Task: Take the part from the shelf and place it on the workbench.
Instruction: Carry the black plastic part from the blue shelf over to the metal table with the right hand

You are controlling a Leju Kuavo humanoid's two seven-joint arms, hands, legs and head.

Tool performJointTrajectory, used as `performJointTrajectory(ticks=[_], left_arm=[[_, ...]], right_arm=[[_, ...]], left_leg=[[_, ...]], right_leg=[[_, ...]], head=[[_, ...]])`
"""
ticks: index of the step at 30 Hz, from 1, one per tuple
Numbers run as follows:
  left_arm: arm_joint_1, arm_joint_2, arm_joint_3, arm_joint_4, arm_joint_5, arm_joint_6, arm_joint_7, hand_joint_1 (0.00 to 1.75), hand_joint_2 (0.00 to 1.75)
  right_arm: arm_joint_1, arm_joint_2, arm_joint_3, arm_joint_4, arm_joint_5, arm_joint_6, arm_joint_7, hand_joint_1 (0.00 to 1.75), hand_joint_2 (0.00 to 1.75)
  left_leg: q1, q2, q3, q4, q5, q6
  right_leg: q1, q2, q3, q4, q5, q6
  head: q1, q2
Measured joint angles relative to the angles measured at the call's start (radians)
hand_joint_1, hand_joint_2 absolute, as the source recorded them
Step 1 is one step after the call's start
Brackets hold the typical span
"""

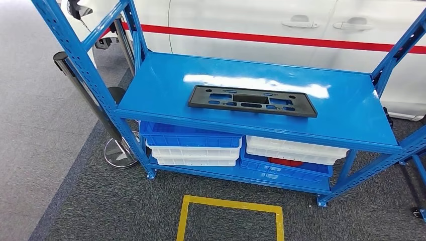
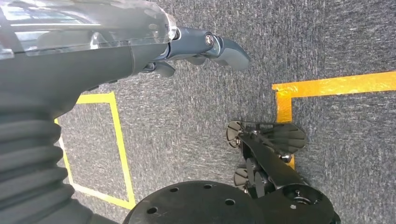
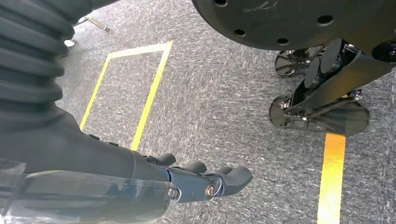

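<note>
We see the part (image 1: pixel 252 101), a flat black plastic plate, long and rectangular, pierced with several cut-outs around a larger central opening. It lies flat on the top board of the blue shelf (image 1: pixel 346 108), near the front edge and about midway along it. Under that board, blue and white bins (image 1: pixel 193 145) sit stacked on the lower level. Our left hand (image 2: pixel 205 49) and right hand (image 3: pixel 205 179) hang over grey carpet, fingers loosely extended, holding nothing.

A flat black plastic part (image 1: pixel 252 100), long and rectangular with several cut-out openings, is seen lying flat near the front edge of the blue shelf's (image 1: pixel 166 80) glossy top level.
</note>
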Motion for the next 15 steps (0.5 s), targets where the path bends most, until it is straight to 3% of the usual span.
performJointTrajectory(ticks=[6,14,15], left_arm=[[-0.008,0.0,0.02,0.001,0.003,0.011,-0.01,0.0,1.75],[-0.06,0.0,0.124,0.034,0.036,0.082,-0.115,0.0,1.75],[-0.066,0.0,0.139,0.04,0.041,0.09,-0.133,0.0,1.31]], right_arm=[[-0.009,-0.005,0.007,0.016,-0.022,-0.008,-0.009,0.0,1.75],[-0.056,-0.037,0.068,0.09,-0.181,-0.058,-0.066,0.0,1.75],[-0.062,-0.041,0.076,0.1,-0.202,-0.064,-0.074,0.0,1.75]], left_leg=[[0.0,0.0,0.0,0.0,0.0,0.0],[0.0,0.0,0.0,0.0,0.0,0.0],[0.0,0.0,0.0,0.0,0.0,0.0]], right_leg=[[0.0,0.0,0.0,0.0,0.0,0.0],[0.0,0.0,0.001,0.0,0.001,0.0],[0.0,0.0,0.001,0.0,0.001,0.0]], head=[[0.0,0.0],[0.0,0.0],[0.0,0.0]])
